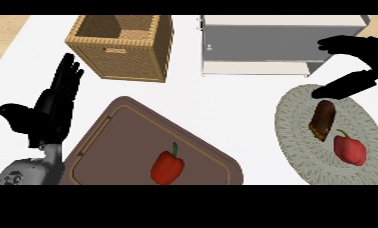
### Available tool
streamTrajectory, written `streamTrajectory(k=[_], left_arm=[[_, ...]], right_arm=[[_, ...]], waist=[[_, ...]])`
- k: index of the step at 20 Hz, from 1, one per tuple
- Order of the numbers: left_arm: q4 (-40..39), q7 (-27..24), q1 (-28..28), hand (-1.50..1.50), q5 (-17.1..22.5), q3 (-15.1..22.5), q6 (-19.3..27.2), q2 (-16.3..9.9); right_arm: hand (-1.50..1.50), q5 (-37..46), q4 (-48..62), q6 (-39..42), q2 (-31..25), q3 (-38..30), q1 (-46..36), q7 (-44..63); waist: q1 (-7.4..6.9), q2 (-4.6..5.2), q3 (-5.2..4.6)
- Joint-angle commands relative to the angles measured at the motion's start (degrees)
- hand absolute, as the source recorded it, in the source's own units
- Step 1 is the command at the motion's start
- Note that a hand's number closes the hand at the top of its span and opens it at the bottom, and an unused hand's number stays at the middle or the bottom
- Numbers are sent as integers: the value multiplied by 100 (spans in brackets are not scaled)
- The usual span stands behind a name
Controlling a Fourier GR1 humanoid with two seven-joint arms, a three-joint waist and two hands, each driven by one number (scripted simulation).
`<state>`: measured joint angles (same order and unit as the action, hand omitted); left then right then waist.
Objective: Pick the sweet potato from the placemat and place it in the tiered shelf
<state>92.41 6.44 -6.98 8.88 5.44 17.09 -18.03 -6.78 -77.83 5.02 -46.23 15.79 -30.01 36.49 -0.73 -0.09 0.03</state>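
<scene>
Nearest, at the lower left, the grey left forearm rises to the left hand (55, 103), fingers straight and upright, holding nothing — at rest over the white table (221, 97). Just right of it lies a brown cutting board (111, 142) with a red bell pepper (167, 166) on its near part. At the lower right sits the round grey woven placemat (295, 142); on it a second red pepper (350, 149) lies near the right edge, and the sweet potato (322, 120) — dark brown, elongated — lies just beyond and left of it, untouched. The right hand (353, 64) hovers above the placemat's far edge, thumb and fingers spread wide apart, gripping nothing. Farther back stand a wicker basket (125, 57) at left and the tiered shelf (258, 67), grey and white, at right, well apart from each other.
</scene>
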Motion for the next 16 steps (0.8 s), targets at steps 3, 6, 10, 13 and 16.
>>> streamTrajectory(k=[3,6,10,13,16], left_arm=[[52,142,-77,0,-20,101,-98,-9],[169,208,-104,0,22,19,-108,-47],[160,34,75,0,-121,117,19,141],[448,259,125,0,-118,-21,40,12],[345,295,55,0,-127,-53,-58,-53]], right_arm=[[-150,823,-277,1165,-244,1277,-813,1393],[-150,980,-83,1785,-15,1636,-1346,2118],[-150,1283,369,2153,435,2008,-1700,2717],[-150,1476,766,1989,924,2143,-1636,2831],[-150,1741,647,1985,1116,2464,-1566,3106]], waist=[[-220,20,-31],[-253,30,-23],[-167,29,-14],[-121,23,-7],[-53,11,-9]])
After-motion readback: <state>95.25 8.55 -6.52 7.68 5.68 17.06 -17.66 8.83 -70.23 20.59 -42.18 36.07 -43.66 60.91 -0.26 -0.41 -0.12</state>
